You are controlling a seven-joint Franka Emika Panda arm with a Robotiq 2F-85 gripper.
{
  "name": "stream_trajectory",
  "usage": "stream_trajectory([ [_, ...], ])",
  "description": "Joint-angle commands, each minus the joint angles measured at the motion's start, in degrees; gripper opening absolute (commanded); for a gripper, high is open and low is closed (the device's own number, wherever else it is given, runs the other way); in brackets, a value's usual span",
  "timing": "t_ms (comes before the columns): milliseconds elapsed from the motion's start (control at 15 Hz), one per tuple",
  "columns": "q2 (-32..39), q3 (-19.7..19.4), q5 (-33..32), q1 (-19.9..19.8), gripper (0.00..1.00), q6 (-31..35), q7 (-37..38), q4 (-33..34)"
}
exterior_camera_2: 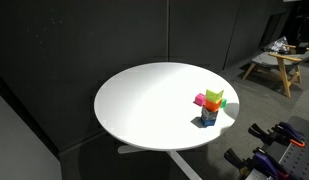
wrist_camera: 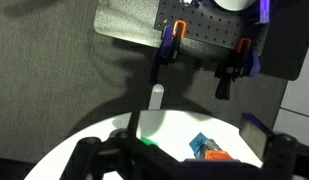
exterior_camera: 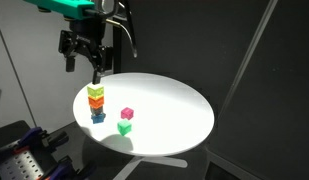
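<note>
A stack of coloured blocks (exterior_camera: 96, 102), green on top and blue at the bottom, stands near the edge of a round white table (exterior_camera: 174, 105). My gripper (exterior_camera: 94, 68) hangs open and empty well above the stack, not touching it. A loose pink block (exterior_camera: 127, 114) and a loose green block (exterior_camera: 124, 128) lie beside the stack. In an exterior view the stack (exterior_camera_2: 209, 112) and pink block (exterior_camera_2: 200, 100) show, but the gripper is out of frame. In the wrist view the stack's blue and orange blocks (wrist_camera: 206, 150) lie between my open fingers (wrist_camera: 184, 165).
Black panels surround the table (exterior_camera_2: 144, 100). A pegboard with clamps (wrist_camera: 199, 25) and tool racks (exterior_camera: 24, 155) stand on the floor beside the table. A wooden chair (exterior_camera_2: 279, 62) stands further off.
</note>
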Motion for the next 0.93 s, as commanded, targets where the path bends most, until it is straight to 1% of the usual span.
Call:
stream_trajectory([
  [0,1.3,0.2,1.9,0.1,1.00,3.7,0.5,0.4],
  [400,3.9,0.4,5.2,0.1,1.00,11.2,0.5,0.1],
  [867,8.5,0.6,8.0,0.2,1.00,19.6,0.2,-0.1],
])
